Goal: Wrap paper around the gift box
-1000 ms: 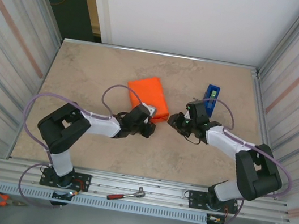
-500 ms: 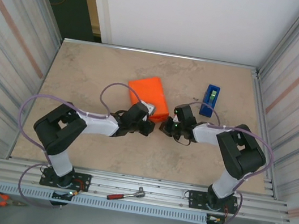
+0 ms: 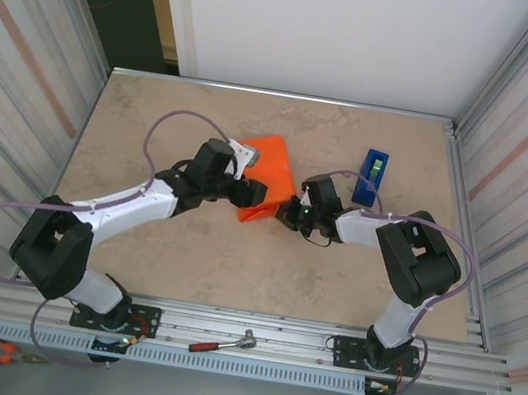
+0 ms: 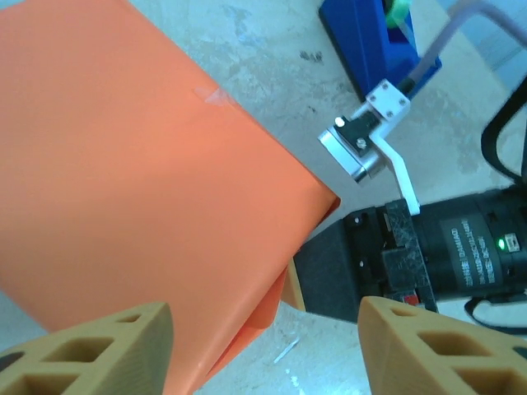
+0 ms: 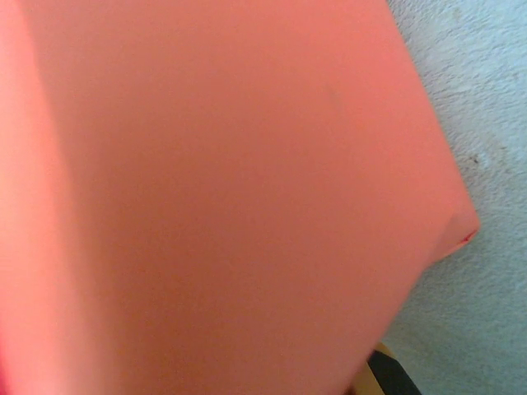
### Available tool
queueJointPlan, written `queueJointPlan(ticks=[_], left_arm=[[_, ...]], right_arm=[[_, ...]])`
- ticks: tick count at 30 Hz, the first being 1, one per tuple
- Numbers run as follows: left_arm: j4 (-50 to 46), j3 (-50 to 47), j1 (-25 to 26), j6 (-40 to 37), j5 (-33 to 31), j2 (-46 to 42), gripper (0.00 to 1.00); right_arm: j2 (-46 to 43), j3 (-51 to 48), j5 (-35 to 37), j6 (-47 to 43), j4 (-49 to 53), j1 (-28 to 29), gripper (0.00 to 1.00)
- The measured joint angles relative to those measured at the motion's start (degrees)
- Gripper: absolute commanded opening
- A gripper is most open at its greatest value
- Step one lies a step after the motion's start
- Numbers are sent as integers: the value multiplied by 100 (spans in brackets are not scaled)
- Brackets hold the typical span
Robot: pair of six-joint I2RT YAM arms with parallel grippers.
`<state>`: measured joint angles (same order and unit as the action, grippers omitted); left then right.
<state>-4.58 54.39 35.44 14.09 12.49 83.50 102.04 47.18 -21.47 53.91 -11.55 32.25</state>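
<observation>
From above, the paper (image 3: 270,173) sits mid-table as a bright orange, flat-faced block, folded tight with crisp straight edges. It covers the gift box completely, so I can only read the box as the squarish bulk under the sheet. The parcel lies on the beige, stone-mottled table (image 3: 154,128), left of the blue plastic tape dispenser (image 3: 371,178) and apart from it.

The left gripper (image 3: 252,194) is at the parcel's near left side. In the left wrist view its tan, lattice-patterned fingers (image 4: 99,346) stand spread wide and released. One is over the orange face and the other is out over bare table, and neither clamps anything. That view also shows the paper as smooth and matte, with a small glossy scrap of clear tape (image 4: 210,95) on the ridge where two faces meet. The near corner ends in a loose folded flap.

The right gripper (image 3: 287,212) comes in from the right with its black body low to the table, its tip against the parcel's near right corner. Its jaws are clenched together. I cannot tell whether a fold of paper is pinched between them. The right wrist view shows a broad, plain orange face running to a sharp corner, with pale speckled tabletop beside it.
</observation>
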Motion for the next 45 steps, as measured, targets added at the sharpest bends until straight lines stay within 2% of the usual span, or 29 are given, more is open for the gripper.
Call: queueJointPlan(ticks=[7,16,23,26,30,35,40,45], left_arm=[[-817,378,103,-739,-125,540,75],[-1185,481,824,-2065,-1528,695,83],[-1038,485,887,-2769,-2306,1158,86],[-898,560,887,-2924,-2481,1296,86],[-732,619,887,-3005,-2632,1438,79],[-538,678,879,-3069,-2791,1556,60],[-476,680,876,-3077,-2863,1572,60],[-479,680,872,-3040,-2695,1537,69]], right_arm=[[13,127,-96,11,0,0,0],[15,138,-133,11,2,0,0],[33,181,-136,11,7,0,0],[33,181,-136,11,9,2,0],[33,186,-136,11,17,4,0],[33,197,-138,11,79,4,0],[33,343,-144,7,251,-4,0],[37,549,-247,-20,356,-85,0]])
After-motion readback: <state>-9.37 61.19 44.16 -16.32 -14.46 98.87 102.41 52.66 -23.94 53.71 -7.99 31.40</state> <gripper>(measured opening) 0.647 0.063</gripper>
